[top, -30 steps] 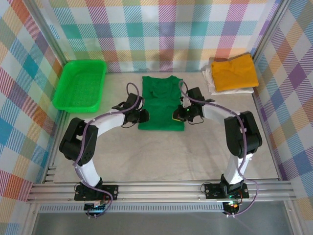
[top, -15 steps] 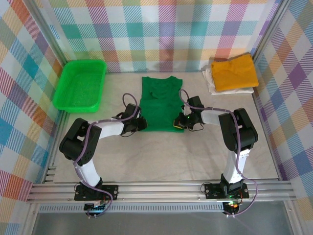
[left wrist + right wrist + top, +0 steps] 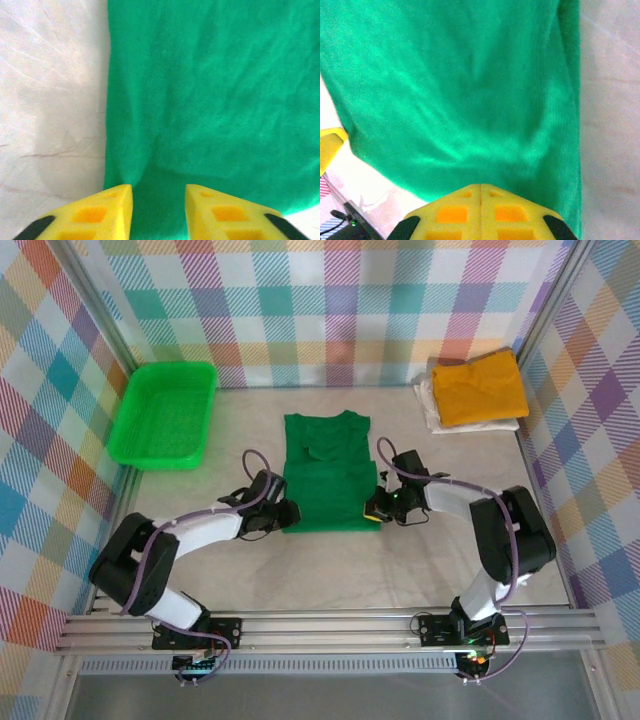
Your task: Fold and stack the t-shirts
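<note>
Top external shows one green t-shirt (image 3: 325, 475), one yellow (image 3: 480, 388), one white (image 3: 428, 406), one basket (image 3: 165, 366).

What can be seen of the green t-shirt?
The green t-shirt is soft cloth, folded into a long rectangle with sleeves tucked in, collar toward the far wall, flat on the table. The left gripper, jaws apart, sits at its near left corner; the right gripper, fingers together, at its near right.
</note>
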You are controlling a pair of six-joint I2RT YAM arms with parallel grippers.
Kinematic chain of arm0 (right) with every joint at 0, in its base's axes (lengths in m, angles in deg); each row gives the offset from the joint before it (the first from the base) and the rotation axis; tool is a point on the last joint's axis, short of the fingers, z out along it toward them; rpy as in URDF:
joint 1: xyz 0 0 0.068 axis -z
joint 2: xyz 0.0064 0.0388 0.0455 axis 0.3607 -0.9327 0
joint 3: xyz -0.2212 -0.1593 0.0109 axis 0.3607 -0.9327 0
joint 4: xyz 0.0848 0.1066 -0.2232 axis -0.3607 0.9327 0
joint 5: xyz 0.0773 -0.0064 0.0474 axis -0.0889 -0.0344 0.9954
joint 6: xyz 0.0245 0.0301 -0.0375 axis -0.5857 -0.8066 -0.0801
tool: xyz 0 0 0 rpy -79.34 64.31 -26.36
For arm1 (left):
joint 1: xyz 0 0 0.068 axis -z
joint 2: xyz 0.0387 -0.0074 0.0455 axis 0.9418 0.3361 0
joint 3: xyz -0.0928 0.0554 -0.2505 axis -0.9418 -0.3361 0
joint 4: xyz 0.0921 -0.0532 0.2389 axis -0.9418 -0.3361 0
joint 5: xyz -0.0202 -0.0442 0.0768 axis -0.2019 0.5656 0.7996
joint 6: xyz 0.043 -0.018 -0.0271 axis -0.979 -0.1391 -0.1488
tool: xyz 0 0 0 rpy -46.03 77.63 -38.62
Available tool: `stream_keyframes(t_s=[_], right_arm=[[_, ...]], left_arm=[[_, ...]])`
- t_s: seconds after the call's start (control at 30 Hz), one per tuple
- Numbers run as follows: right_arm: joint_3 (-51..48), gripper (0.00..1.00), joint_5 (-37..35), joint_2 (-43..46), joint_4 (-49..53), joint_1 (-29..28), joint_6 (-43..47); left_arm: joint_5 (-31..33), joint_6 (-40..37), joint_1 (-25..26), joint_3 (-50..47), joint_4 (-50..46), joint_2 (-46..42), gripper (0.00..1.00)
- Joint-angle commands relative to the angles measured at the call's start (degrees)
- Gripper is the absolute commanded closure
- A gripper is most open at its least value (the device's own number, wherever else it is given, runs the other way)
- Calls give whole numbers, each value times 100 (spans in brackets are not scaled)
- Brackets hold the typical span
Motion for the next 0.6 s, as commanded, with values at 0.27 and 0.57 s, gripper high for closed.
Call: stream_keyframes(t_s=[0.27,0.57], right_arm=[[-237,62,-126,381,704,386,-318],[-342,61,-93,110,458,393,-378]], left_arm=[[-547,141,-195,-349,-236,-377,49],[-704,68,-195,-315,81,72,48]])
